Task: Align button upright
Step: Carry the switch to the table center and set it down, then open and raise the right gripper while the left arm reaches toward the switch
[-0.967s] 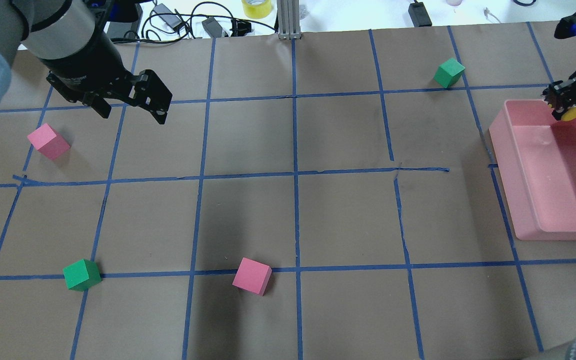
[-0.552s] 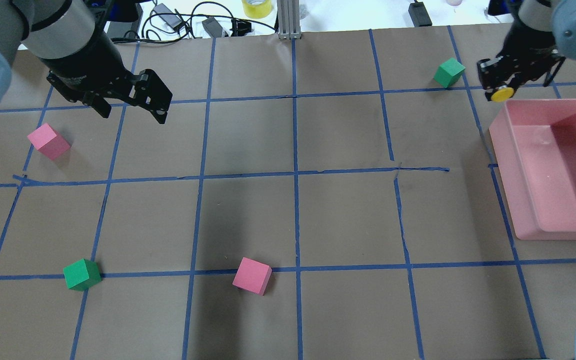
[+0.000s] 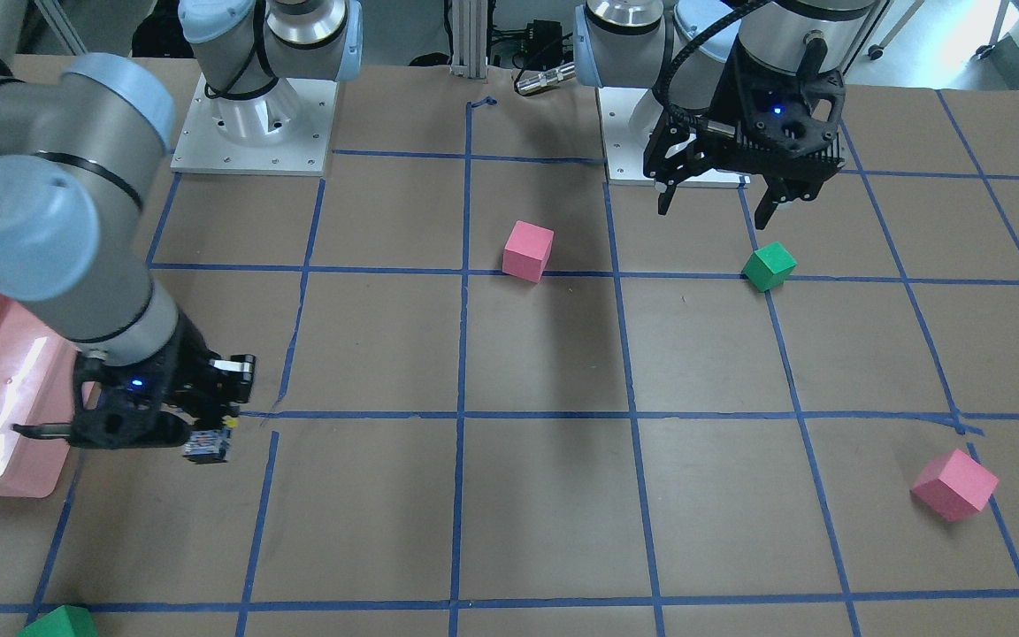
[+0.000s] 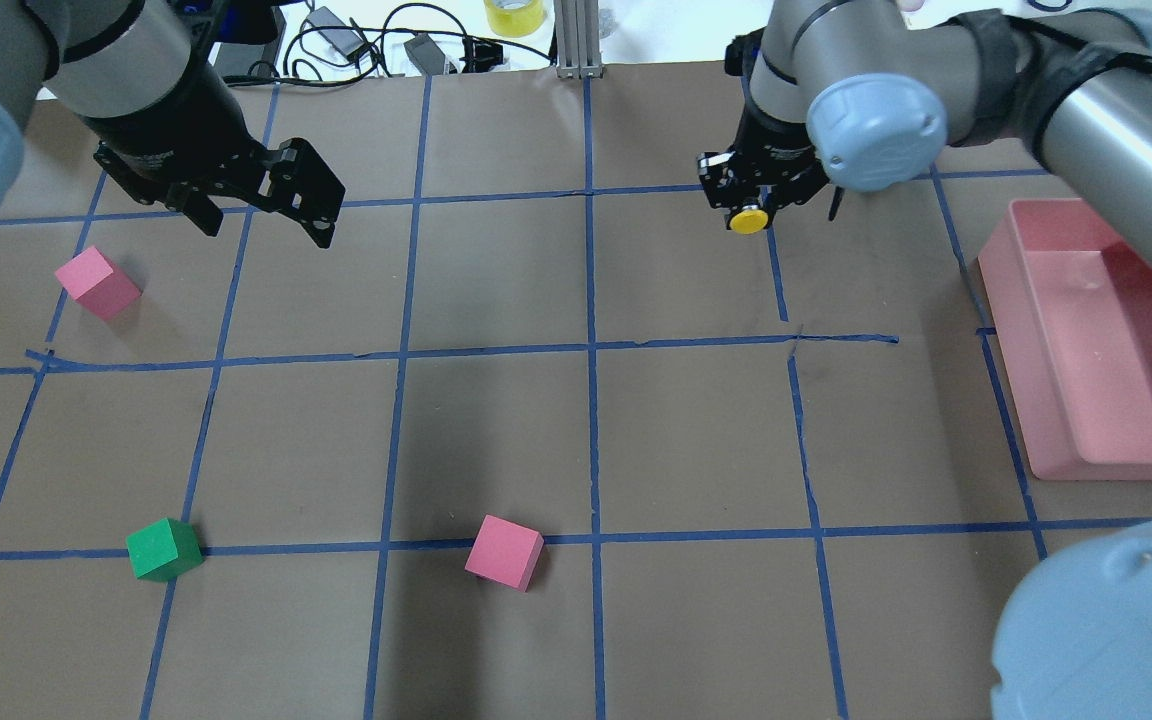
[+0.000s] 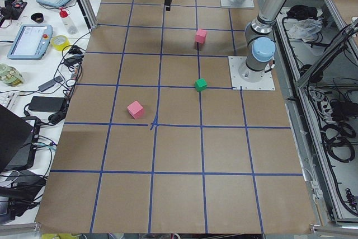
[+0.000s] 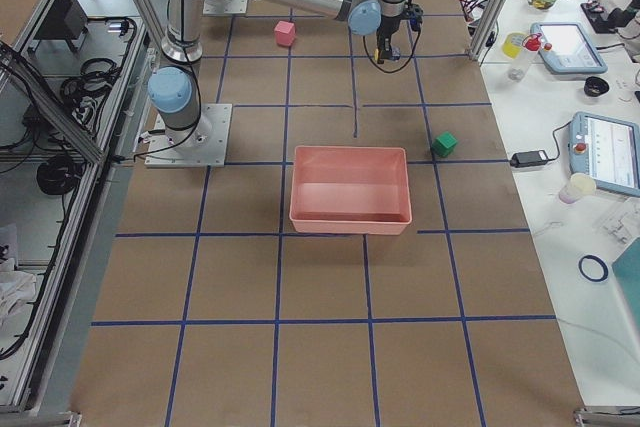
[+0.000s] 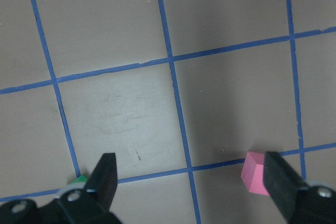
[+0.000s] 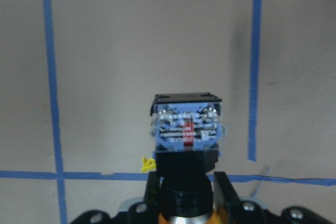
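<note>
Button held in the air by the right gripper, whose fingers are closed on its black body. The yellow cap faces the near side in the overhead view, and the greyish base block points away from the wrist toward the brown paper table. This grip hangs over the far half of the table, right of centre and well left of the pink tray. The left gripper hangs over the far left part of the table with its jaws spread wide and nothing between them. A pink cube lies near and to the left of it. Along the near side, a green cube sits at the left and a second pink cube near the middle, both on a blue tape line.
</note>
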Controlling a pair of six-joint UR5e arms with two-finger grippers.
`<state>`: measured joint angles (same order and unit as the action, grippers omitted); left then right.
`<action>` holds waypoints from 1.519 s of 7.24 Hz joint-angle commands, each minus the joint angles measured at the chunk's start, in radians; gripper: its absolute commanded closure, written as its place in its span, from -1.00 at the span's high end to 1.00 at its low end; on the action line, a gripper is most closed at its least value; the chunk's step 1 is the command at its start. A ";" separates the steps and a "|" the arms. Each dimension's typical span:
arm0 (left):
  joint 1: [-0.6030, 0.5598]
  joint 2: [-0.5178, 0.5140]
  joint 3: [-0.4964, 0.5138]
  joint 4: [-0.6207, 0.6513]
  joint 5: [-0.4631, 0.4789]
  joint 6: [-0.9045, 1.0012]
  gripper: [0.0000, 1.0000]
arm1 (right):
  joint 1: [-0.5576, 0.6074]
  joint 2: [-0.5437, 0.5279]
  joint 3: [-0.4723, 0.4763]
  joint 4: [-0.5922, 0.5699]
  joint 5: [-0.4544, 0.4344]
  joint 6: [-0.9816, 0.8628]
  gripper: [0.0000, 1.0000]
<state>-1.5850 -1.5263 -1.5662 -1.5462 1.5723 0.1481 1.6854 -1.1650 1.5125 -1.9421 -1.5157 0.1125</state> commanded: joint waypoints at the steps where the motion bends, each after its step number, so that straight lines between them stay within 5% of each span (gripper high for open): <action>1: 0.000 0.000 0.000 0.000 0.000 -0.001 1.00 | 0.075 0.036 0.005 -0.047 0.048 0.091 -1.00; 6: -0.001 0.005 -0.012 0.000 0.002 -0.001 1.00 | 0.158 0.197 0.006 -0.213 0.120 0.102 -1.00; 9: -0.004 0.006 -0.021 0.000 0.002 -0.012 1.00 | 0.194 0.174 0.003 -0.201 0.120 0.124 -1.00; 10: -0.006 0.009 -0.032 0.000 0.000 -0.021 1.00 | 0.192 0.135 0.011 -0.181 0.106 0.107 -0.87; 11: -0.007 0.021 -0.063 0.003 -0.002 -0.039 1.00 | 0.191 0.096 0.009 -0.143 0.076 0.075 -0.08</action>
<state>-1.5906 -1.5154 -1.6013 -1.5456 1.5725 0.1268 1.8760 -1.0240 1.5199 -2.1213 -1.4122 0.2160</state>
